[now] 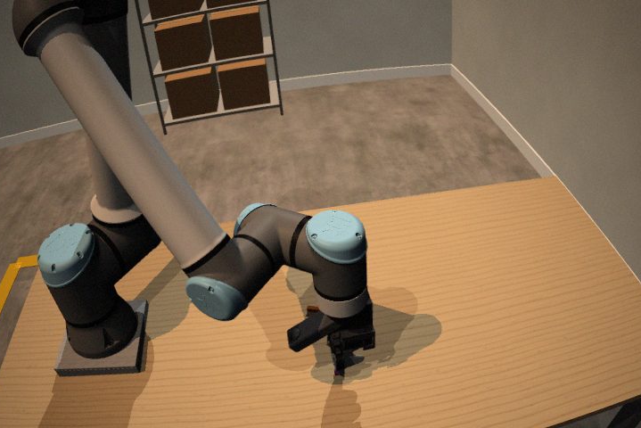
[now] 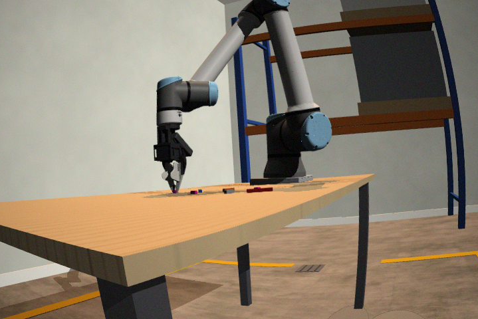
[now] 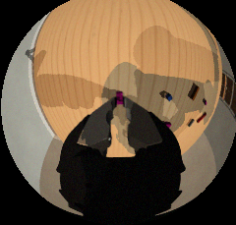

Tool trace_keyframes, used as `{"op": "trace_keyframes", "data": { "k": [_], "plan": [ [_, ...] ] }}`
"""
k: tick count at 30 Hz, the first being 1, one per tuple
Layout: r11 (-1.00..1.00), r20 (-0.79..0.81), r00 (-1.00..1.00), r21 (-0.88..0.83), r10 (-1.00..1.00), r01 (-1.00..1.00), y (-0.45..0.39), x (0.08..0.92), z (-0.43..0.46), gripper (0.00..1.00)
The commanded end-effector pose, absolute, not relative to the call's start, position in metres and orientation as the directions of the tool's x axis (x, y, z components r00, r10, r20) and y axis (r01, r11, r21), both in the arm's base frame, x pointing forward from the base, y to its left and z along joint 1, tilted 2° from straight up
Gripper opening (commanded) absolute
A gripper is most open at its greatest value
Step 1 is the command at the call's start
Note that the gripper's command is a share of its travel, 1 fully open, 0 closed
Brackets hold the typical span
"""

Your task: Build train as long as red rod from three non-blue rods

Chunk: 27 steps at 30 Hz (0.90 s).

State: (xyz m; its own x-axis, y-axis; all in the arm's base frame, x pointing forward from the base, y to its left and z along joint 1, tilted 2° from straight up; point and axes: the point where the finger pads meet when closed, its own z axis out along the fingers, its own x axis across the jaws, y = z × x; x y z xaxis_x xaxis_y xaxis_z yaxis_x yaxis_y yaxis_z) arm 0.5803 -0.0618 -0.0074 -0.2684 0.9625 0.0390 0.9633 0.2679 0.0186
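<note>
My gripper (image 3: 119, 97) is down at the table top and shut on a small magenta rod (image 3: 119, 95), which also shows at the fingertips in the exterior view (image 2: 174, 191) and faintly in the top view (image 1: 337, 372). A second magenta rod (image 2: 193, 192) lies just right of it with a blue rod (image 2: 199, 191) beside it. Farther right lie a grey rod (image 2: 229, 191) with an orange rod (image 2: 229, 189) behind it, and the red rod (image 2: 259, 189) with a magenta piece on or behind it. In the wrist view the blue rod (image 3: 168, 96), orange rod (image 3: 194, 91) and red rod (image 3: 201, 118) lie to the right.
The robot base (image 1: 100, 348) stands at the table's left end. The arm's wrist and elbow (image 1: 280, 252) hang over the rods and hide most of them in the top view. A blue shelf rack (image 2: 359, 112) stands behind the table.
</note>
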Motion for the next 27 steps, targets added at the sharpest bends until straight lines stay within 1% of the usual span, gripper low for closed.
{"op": "trace_keyframes", "data": {
  "k": [1,9,18,27],
  "plan": [
    [0.268,0.038,-0.268,0.020,0.963,0.963,-0.062,0.581,-0.007,0.00],
    [0.268,0.038,-0.268,0.020,0.963,0.963,-0.062,0.581,0.003,0.00],
    [0.268,0.038,-0.268,0.020,0.963,0.963,-0.065,0.580,0.064,0.00],
    [0.268,0.038,-0.268,0.020,0.963,0.963,-0.066,0.580,0.093,0.00]
  ]
}}
